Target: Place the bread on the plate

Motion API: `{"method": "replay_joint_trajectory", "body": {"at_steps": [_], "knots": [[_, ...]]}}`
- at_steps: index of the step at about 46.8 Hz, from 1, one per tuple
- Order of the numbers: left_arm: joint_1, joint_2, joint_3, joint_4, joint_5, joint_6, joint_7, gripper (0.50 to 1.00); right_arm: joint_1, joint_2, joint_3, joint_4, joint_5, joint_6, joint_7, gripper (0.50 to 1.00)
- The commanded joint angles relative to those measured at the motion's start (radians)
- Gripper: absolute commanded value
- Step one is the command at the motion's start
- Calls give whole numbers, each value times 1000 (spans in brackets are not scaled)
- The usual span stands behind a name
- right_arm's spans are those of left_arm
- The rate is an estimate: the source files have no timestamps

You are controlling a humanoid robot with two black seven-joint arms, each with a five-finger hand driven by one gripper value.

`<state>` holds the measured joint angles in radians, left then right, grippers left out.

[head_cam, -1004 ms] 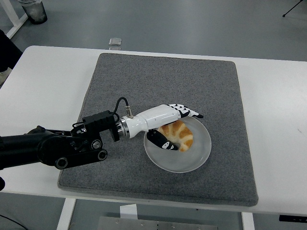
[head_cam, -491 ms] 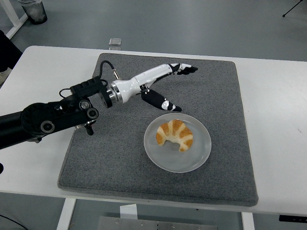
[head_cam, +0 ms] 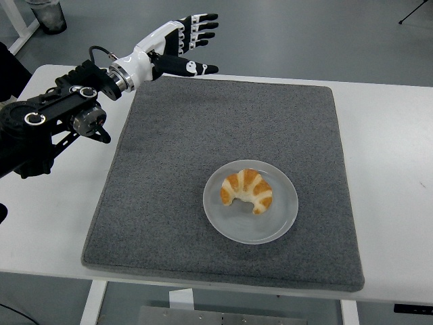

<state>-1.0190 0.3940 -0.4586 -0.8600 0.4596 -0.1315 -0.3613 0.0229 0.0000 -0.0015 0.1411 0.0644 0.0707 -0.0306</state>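
Observation:
A golden croissant (head_cam: 247,190) lies on the round translucent white plate (head_cam: 277,220), which rests on the grey mat (head_cam: 176,149) right of centre. My left hand (head_cam: 191,42) is raised high over the mat's far left corner, well away from the plate, fingers spread and holding nothing. Its black arm (head_cam: 47,122) comes in from the left edge. The right arm does not show.
The grey mat covers most of the white table (head_cam: 392,149). A small clear object (head_cam: 162,59) lies on the floor just beyond the table's far edge. A dark bin (head_cam: 47,15) stands at the top left.
My left hand let go of the croissant on the plate, then rose and drew back to the far left, from over the plate to above the mat's far left corner.

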Motion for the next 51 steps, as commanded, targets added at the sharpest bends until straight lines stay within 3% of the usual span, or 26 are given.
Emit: {"method": "replay_joint_trajectory", "body": {"at_steps": [1, 16, 32, 38, 51], "knots": [[-10, -12, 1, 65, -99, -16, 1, 992, 0, 0, 0, 0, 0, 0, 0, 952], [-12, -61, 0, 243, -346, -31, 5, 992, 0, 0, 0, 0, 0, 0, 0, 952], [-9, -75, -5, 302, -535, -31, 13, 992, 0, 0, 0, 0, 0, 6, 0, 952], [0, -89, -8, 326, -561, -31, 41, 992, 0, 0, 0, 2, 0, 6, 0, 952], [36, -104, -2, 326, -565, -56, 42, 992, 0, 0, 0, 2, 0, 8, 0, 952]]}}
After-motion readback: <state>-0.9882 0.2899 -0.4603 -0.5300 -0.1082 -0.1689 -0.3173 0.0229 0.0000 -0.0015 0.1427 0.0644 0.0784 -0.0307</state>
